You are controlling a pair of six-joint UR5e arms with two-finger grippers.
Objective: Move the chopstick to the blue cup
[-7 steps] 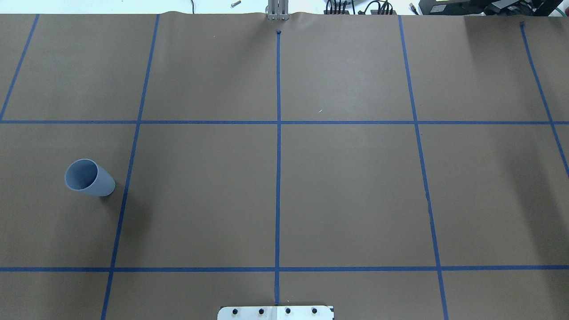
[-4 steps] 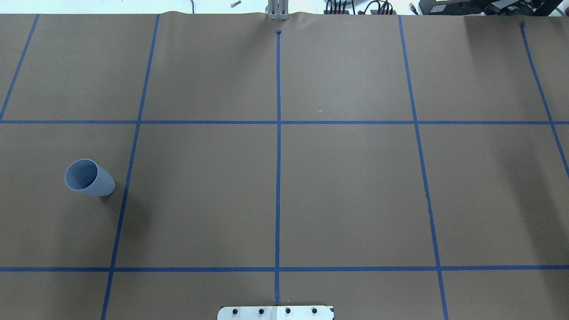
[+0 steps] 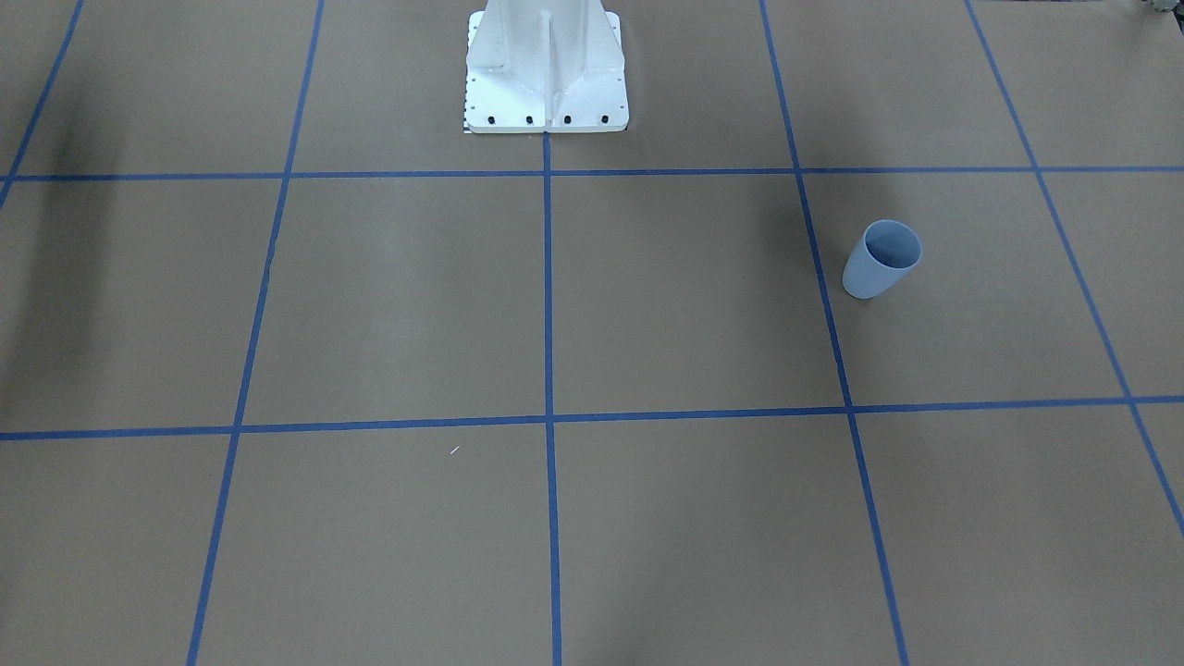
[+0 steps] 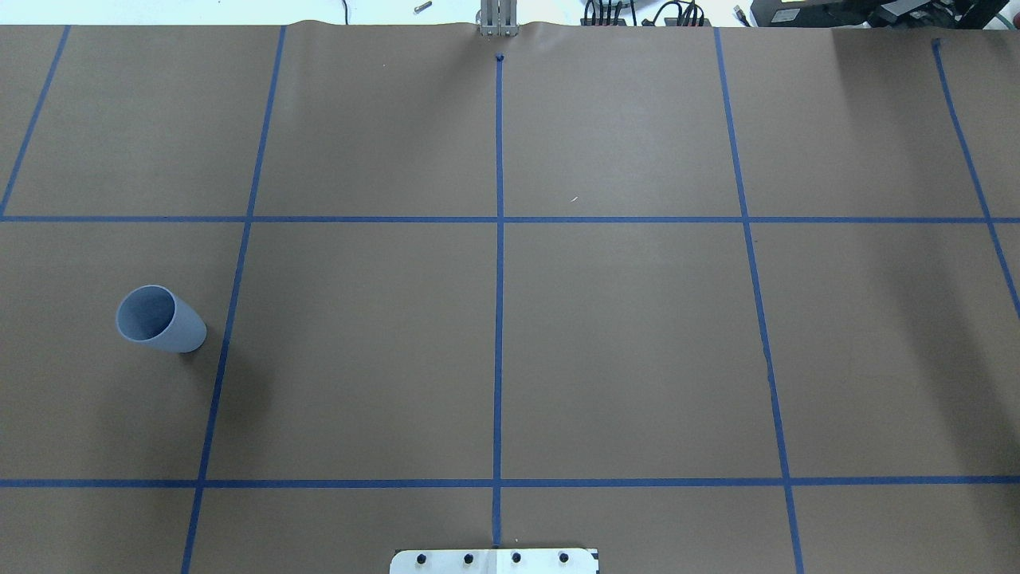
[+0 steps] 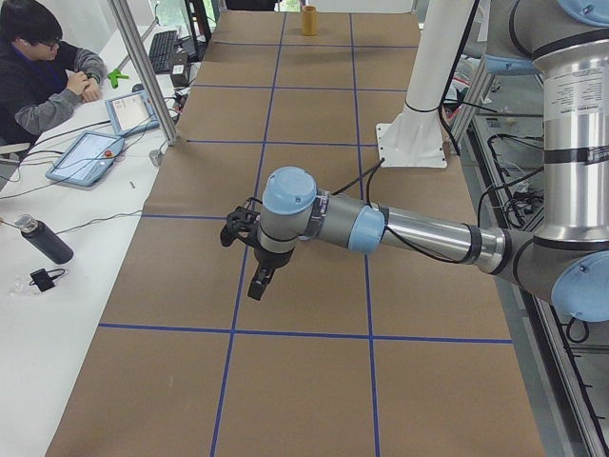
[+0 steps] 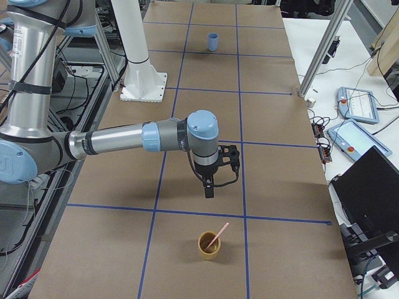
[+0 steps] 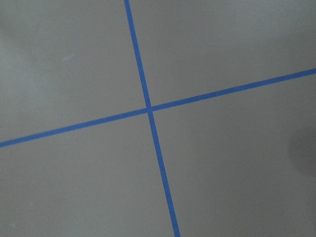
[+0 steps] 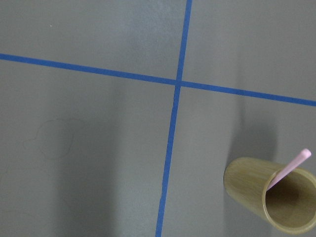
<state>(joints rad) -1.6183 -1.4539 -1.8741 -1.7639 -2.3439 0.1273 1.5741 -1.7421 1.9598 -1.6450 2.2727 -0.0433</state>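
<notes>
The blue cup (image 4: 159,319) stands upright and empty on the brown table, on my left side; it also shows in the front view (image 3: 883,259) and far off in the right side view (image 6: 213,42). One pale pink chopstick (image 6: 218,235) leans in a tan cup (image 6: 209,244) at the table's right end; both show in the right wrist view, the chopstick (image 8: 290,167) and the tan cup (image 8: 266,197). My right gripper (image 6: 209,189) hangs above the table short of the tan cup. My left gripper (image 5: 262,284) hangs over bare table. I cannot tell whether either is open or shut.
The white robot base (image 3: 546,83) stands at the table's near middle edge. Blue tape lines (image 4: 499,239) grid the brown paper. A seated operator (image 5: 38,67), tablets (image 5: 86,157) and a dark bottle (image 5: 43,240) are on the side bench.
</notes>
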